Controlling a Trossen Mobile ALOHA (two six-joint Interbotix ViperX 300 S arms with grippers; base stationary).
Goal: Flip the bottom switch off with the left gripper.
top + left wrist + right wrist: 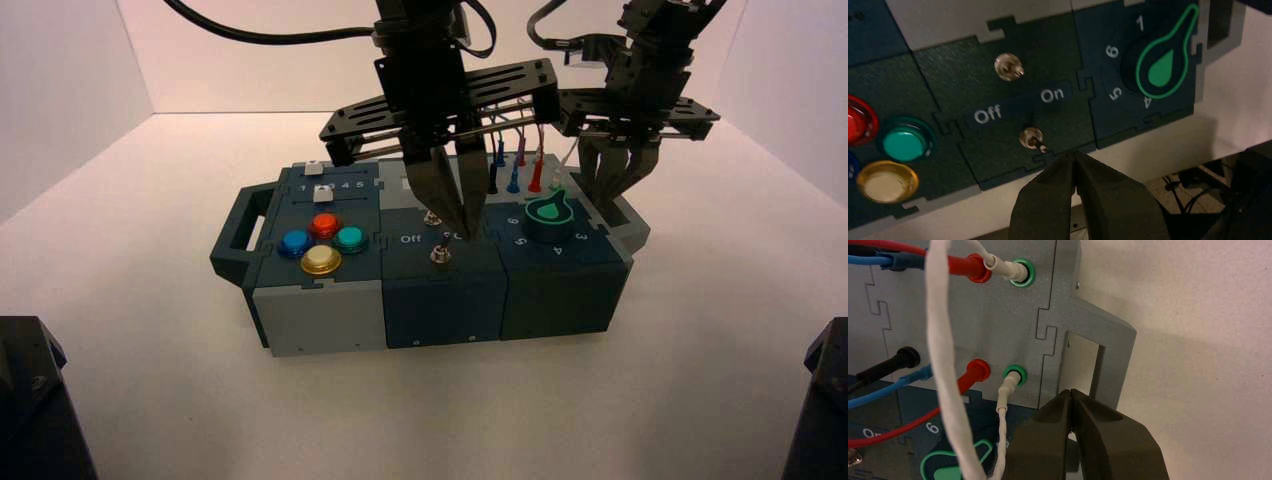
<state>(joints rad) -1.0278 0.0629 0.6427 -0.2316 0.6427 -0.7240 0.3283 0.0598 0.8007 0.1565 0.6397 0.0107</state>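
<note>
The bottom switch (1031,138) is a small metal toggle on the dark middle panel, just below the white "Off" and "On" lettering. Its short lever leans toward the "On" side. It also shows in the high view (440,256). My left gripper (1074,154) is shut and empty, its tips together just beside the lever on the "On" side, near the panel's front edge. In the high view it (462,232) points down over the middle panel. My right gripper (612,195) is shut and empty, hanging over the box's back right corner (1070,391).
A twin toggle (1007,67) sits above the lettering. A green-rimmed knob (1160,60) lies to the right, and coloured buttons (322,243) and a slider (322,192) to the left. Plugged wires (515,165) stand at the back. The box has a handle (240,235) on its left end.
</note>
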